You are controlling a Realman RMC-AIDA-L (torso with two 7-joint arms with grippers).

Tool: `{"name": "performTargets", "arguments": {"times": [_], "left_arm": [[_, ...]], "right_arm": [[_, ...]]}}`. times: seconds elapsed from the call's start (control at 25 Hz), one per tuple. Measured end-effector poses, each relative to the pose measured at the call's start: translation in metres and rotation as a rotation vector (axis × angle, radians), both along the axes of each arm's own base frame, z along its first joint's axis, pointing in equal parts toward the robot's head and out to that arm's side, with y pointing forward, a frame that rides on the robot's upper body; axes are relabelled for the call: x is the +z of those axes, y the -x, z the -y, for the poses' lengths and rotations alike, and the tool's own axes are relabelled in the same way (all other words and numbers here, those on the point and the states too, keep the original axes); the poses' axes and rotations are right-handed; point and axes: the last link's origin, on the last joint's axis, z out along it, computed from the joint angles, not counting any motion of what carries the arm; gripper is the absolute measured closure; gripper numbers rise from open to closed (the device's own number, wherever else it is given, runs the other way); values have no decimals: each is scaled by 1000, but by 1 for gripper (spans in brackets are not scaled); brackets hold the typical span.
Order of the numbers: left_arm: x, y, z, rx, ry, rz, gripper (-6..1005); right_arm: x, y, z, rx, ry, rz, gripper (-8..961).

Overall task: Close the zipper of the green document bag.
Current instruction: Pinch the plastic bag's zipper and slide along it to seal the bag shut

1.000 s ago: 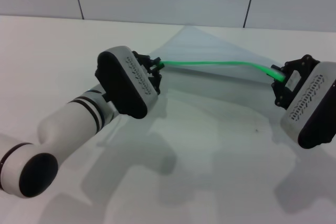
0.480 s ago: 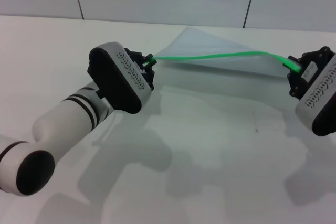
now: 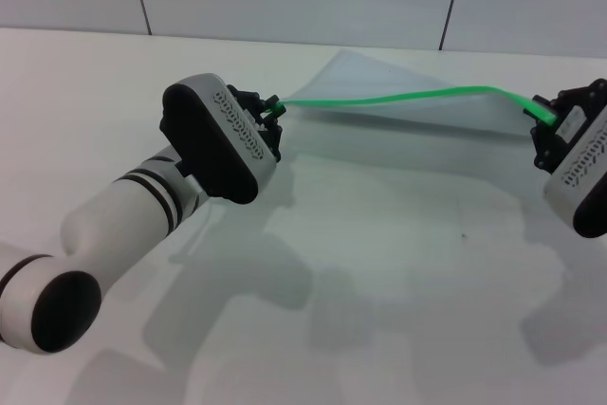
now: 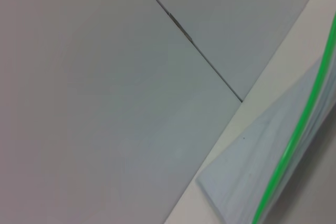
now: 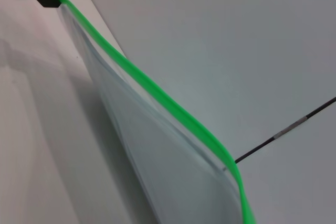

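Our left gripper (image 3: 273,113) is clenched on one end of the zipper (image 3: 408,96) and our right gripper (image 3: 548,120) on the other, holding the green document bag (image 3: 398,113) lifted, stretched between them above the white table (image 3: 379,263).

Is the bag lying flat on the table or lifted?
Lifted. The bag hangs from its green zipper edge, stretched between the left gripper and right gripper above the table.

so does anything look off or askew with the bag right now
Nothing damaged. The translucent pale grey-blue plastic bag is lifted off the white table, its bright green zipper edge held at the ends by the left gripper and right gripper, humped rather than straight.
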Motion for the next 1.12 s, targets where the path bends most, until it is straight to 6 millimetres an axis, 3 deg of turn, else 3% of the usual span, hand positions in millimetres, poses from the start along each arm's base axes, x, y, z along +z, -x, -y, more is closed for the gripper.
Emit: {"name": "performTargets", "arguments": {"times": [0.64, 1.04, 1.12], "left_arm": [[10, -7, -4, -30, -72, 46, 916], [14, -9, -18, 21, -93, 98, 886], [15, -10, -22, 33, -99, 108, 873]], "right_arm": [[3, -1, -3, -5, -12, -3, 776], [14, -8, -10, -51, -101, -119, 771], [15, -8, -10, -52, -106, -125, 687]]}}
